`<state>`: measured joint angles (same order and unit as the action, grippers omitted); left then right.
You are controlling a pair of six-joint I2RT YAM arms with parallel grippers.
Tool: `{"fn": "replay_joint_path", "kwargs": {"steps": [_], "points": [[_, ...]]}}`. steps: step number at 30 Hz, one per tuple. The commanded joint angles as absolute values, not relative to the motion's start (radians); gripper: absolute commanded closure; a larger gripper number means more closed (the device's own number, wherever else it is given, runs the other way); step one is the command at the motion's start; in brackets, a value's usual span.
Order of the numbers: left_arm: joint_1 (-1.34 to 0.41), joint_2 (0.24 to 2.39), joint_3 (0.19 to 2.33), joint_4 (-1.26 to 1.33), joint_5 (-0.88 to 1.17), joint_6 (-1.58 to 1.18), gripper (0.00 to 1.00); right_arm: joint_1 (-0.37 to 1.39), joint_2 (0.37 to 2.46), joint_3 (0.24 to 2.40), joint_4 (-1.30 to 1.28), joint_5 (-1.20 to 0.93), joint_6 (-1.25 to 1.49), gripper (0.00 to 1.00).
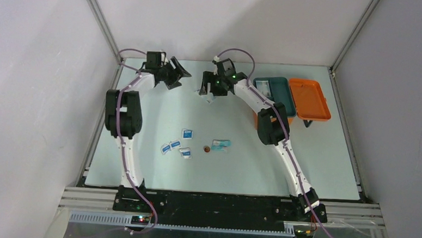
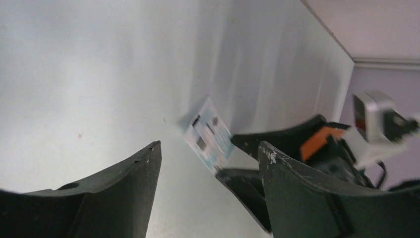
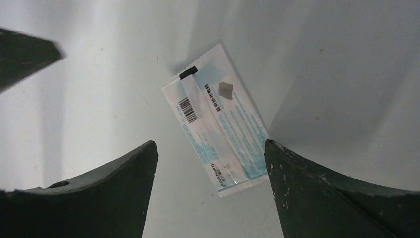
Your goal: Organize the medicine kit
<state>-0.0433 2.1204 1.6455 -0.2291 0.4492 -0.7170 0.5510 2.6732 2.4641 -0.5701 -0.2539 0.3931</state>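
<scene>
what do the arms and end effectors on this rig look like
The left arm and right arm have white link shells with bulky black joint housings. A purple cable runs along each. A green light glows on the right wrist. The left end effector and right end effector are black, with two broad curved fingers tapering to scuffed tips.
</scene>
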Motion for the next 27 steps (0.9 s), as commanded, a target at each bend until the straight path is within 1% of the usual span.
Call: {"fn": "replay_joint_path", "kwargs": {"steps": [1,4,10,13,17,19,20,21,22,23,24,25,26,27], "points": [[-0.063,2.235,1.74,-0.219,0.406,-0.791,0.24,0.549,2.654,2.368,-0.593,-0.319,0.463,0.17],[-0.081,2.272,1.745,-0.217,0.41,-0.857,0.24,0.552,2.64,2.31,-0.583,-0.405,0.486,0.18],[-0.11,2.291,1.677,-0.202,0.481,-0.952,0.27,0.567,2.646,2.306,-0.565,-0.439,0.511,0.18],[-0.121,2.297,1.641,-0.176,0.496,-0.982,0.31,0.566,2.647,2.304,-0.565,-0.446,0.51,0.18],[-0.139,2.327,1.656,-0.164,0.496,-0.993,0.37,0.562,2.644,2.3,-0.563,-0.459,0.507,0.19],[-0.15,2.341,1.67,-0.154,0.498,-0.995,0.43,0.56,2.642,2.298,-0.563,-0.461,0.504,0.19],[-0.153,2.348,1.676,-0.146,0.498,-0.996,0.5,0.559,2.643,2.297,-0.563,-0.461,0.503,0.19],[-0.16,2.35,1.679,-0.143,0.496,-0.995,0.54,0.559,2.641,2.294,-0.564,-0.461,0.502,0.19],[-0.162,2.352,1.681,-0.141,0.487,-0.992,0.63,0.558,2.641,2.293,-0.564,-0.462,0.499,0.19],[-0.169,2.353,1.679,-0.141,0.48,-0.984,0.68,0.558,2.637,2.29,-0.565,-0.462,0.496,0.19],[-0.17,2.353,1.677,-0.141,0.471,-0.98,0.75,0.558,2.636,2.289,-0.567,-0.461,0.49,0.19],[-0.174,2.353,1.675,-0.14,0.464,-0.974,0.79,0.557,2.632,2.285,-0.568,-0.462,0.488,0.19],[-0.175,2.351,1.671,-0.14,0.46,-0.971,0.87,0.556,2.625,2.282,-0.569,-0.462,0.482,0.19],[-0.176,2.35,1.669,-0.14,0.452,-0.963,0.92,0.555,2.622,2.277,-0.57,-0.461,0.478,0.19]]}}
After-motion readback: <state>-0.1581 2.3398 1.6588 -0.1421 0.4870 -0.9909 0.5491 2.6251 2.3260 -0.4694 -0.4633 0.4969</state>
